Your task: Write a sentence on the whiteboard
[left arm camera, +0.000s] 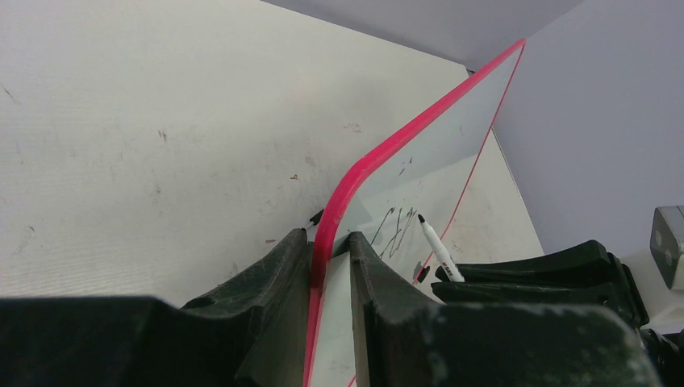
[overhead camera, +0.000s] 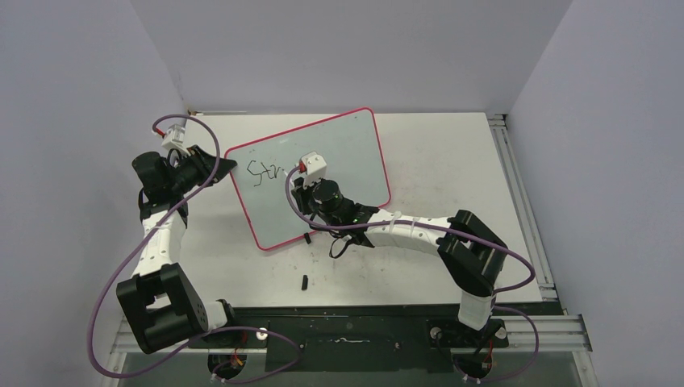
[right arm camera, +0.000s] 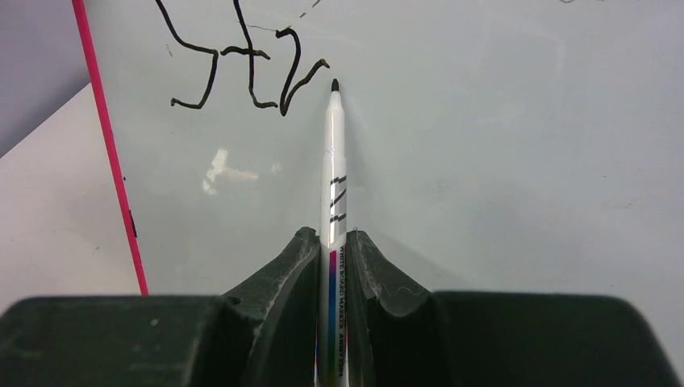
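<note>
The whiteboard [overhead camera: 351, 149], pale with a pink-red rim, lies slanted at the middle of the table. My left gripper [overhead camera: 226, 161] is shut on its left corner, and the left wrist view shows the rim [left arm camera: 419, 121] pinched between the fingers of that gripper [left arm camera: 329, 240]. The sentence [right arm camera: 242, 60] reads only "Str" in black script [overhead camera: 266, 172]. My right gripper [right arm camera: 331, 235] is shut on a white marker [right arm camera: 333, 161]. Its black tip sits just right of the last stroke, and I cannot tell if it touches the board. The marker [left arm camera: 435, 254] also shows in the left wrist view.
A small black cap [overhead camera: 305, 281] lies on the white table [overhead camera: 452, 161] in front of the board. A black foot [overhead camera: 307, 238] sits at the board's near edge. Grey walls close in the back and sides, and a metal rail [overhead camera: 516, 185] runs along the right edge.
</note>
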`<state>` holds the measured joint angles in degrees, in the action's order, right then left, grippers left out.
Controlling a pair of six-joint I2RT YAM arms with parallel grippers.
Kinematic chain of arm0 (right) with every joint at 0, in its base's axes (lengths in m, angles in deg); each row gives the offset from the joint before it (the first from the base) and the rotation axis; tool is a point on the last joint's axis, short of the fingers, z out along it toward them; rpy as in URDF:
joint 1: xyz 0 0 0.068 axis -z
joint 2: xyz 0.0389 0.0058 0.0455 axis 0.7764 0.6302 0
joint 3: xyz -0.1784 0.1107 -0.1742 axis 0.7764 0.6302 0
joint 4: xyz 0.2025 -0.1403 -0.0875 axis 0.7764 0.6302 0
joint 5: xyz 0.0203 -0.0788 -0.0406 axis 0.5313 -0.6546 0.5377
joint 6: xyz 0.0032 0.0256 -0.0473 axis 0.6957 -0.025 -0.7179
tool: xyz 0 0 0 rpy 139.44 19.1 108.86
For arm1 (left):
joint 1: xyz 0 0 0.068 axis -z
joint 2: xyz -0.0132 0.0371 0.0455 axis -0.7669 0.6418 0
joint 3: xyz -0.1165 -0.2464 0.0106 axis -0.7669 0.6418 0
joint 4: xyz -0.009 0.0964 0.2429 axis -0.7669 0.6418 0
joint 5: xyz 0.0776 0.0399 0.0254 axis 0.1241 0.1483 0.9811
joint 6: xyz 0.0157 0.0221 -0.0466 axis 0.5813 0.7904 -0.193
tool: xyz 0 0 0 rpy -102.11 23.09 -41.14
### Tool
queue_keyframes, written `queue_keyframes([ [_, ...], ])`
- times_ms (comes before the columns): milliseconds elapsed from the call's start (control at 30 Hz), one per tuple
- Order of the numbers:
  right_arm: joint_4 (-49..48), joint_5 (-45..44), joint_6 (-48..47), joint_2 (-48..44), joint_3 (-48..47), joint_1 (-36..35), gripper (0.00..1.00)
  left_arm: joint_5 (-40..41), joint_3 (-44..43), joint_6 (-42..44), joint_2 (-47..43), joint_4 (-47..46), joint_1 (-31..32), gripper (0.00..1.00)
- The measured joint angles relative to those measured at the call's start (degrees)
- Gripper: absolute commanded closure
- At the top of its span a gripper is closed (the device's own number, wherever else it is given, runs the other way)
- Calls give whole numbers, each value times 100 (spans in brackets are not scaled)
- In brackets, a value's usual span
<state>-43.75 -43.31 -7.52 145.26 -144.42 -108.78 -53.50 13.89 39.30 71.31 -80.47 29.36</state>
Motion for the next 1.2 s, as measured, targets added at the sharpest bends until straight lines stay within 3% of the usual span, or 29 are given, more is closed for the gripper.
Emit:
queue_keyframes([
  [1200, 118, -98, 74, 0, 199, 136, 95, 7, 0, 2, 0, 4, 0, 80],
])
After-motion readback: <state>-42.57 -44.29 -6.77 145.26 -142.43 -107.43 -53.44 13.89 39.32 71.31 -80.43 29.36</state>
